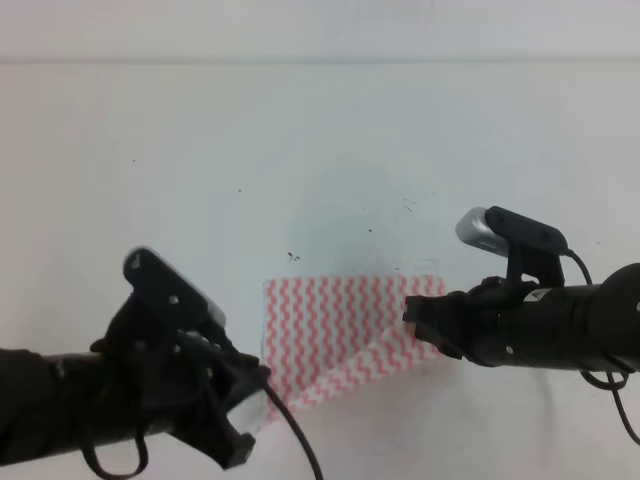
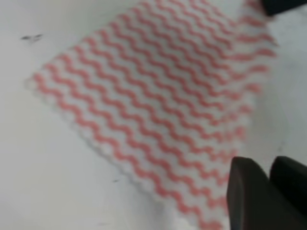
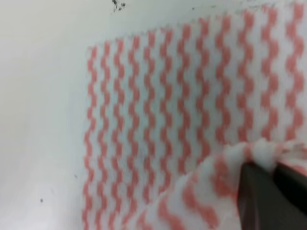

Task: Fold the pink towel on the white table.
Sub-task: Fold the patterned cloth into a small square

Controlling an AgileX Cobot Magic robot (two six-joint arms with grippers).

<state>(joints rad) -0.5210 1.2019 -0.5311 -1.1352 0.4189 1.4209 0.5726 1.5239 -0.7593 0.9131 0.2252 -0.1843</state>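
Note:
The pink towel (image 1: 330, 320) with wavy pink-and-white stripes lies on the white table (image 1: 200, 150) near the front middle. Its near edge is lifted and turned over in a pale diagonal band. My right gripper (image 1: 412, 315) is shut on the towel's right corner. In the right wrist view the cloth (image 3: 168, 110) bunches up at the dark fingertips (image 3: 259, 184). My left gripper (image 1: 255, 395) sits at the towel's near-left corner. In the left wrist view its fingers (image 2: 249, 191) stand close together at the cloth's (image 2: 158, 96) edge, and the pinch itself is hidden.
Small dark specks mark the table behind the towel (image 1: 292, 257) and further right (image 1: 408, 205). The table's back edge (image 1: 320, 62) runs across the top of the view. A black cable (image 1: 300, 440) trails from the left arm toward the front edge.

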